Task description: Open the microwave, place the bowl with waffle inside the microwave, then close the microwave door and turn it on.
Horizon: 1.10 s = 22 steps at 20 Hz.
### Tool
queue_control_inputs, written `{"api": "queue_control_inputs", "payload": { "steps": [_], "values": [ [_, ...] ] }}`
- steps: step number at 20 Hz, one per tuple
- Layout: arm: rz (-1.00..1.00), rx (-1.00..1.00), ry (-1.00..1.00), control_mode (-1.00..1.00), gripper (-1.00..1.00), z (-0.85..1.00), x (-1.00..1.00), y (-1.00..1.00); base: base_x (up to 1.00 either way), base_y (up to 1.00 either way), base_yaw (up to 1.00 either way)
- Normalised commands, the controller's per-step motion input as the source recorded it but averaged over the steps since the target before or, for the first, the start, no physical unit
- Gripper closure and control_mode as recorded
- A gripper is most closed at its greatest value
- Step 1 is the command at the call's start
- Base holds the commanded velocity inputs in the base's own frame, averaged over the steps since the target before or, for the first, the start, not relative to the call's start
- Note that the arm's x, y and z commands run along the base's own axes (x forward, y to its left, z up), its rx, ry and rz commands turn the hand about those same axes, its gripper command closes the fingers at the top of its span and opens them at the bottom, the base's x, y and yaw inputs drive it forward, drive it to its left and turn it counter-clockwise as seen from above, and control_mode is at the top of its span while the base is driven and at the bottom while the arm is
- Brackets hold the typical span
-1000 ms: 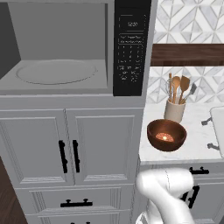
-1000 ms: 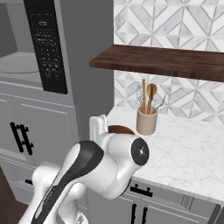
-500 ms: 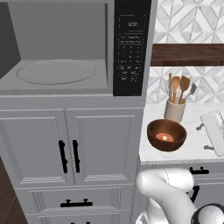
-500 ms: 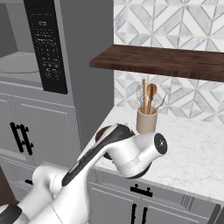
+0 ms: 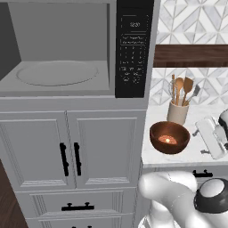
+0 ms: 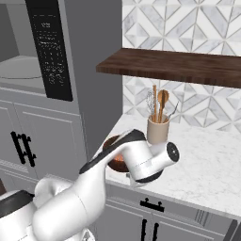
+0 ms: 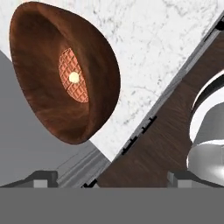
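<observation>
The microwave (image 5: 58,73) stands open, its grey cavity and round turntable (image 5: 57,72) bare beside the black keypad panel (image 5: 133,49). The microwave door is out of view. On the white counter sits the dark reddish-brown bowl (image 5: 169,137) with the small orange waffle (image 5: 167,139) at its bottom. The hand view shows the bowl (image 7: 65,74) and waffle (image 7: 73,76) at upper left. My gripper (image 5: 208,139) hovers just right of the bowl, apart from it. In the hand view the gripper (image 7: 112,178) is open with nothing between its fingers. My arm hides most of the bowl (image 6: 112,159) in the right base view.
A beige utensil crock (image 5: 178,112) with wooden spoons stands right behind the bowl. A dark wooden shelf (image 6: 179,66) hangs over the counter. Grey cabinet doors with black handles (image 5: 69,158) lie below the microwave. The marble counter (image 6: 212,164) stretches to the right.
My arm has swung over the counter, bringing the hand down and a little left toward the bowl. The jaws have stayed open. The bowl has not moved.
</observation>
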Motion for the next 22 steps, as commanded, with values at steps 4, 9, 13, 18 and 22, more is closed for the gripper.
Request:
{"api": "queue_control_inputs", "payload": {
  "steps": [4, 9, 13, 18, 22],
  "values": [
    [0.00, -0.01, 0.05, -1.00, -1.00, -0.25, 0.55, 0.00, 0.00, 0.00, 0.00],
    [0.00, -0.02, 0.08, -1.00, -1.00, -0.26, 0.49, 0.00, 0.00, 0.00, 0.00],
    [0.00, -0.02, 0.10, -1.00, -1.00, -0.33, 0.30, 0.00, 0.00, 0.00, 0.00],
    [0.00, -0.01, 0.09, -1.00, -1.00, -0.29, 0.28, 0.00, 0.00, 0.00, 0.00],
    [0.00, -0.03, 0.11, -1.00, -1.00, -0.29, 0.26, 0.03, 0.00, 0.00, 0.00]
  ]
}}
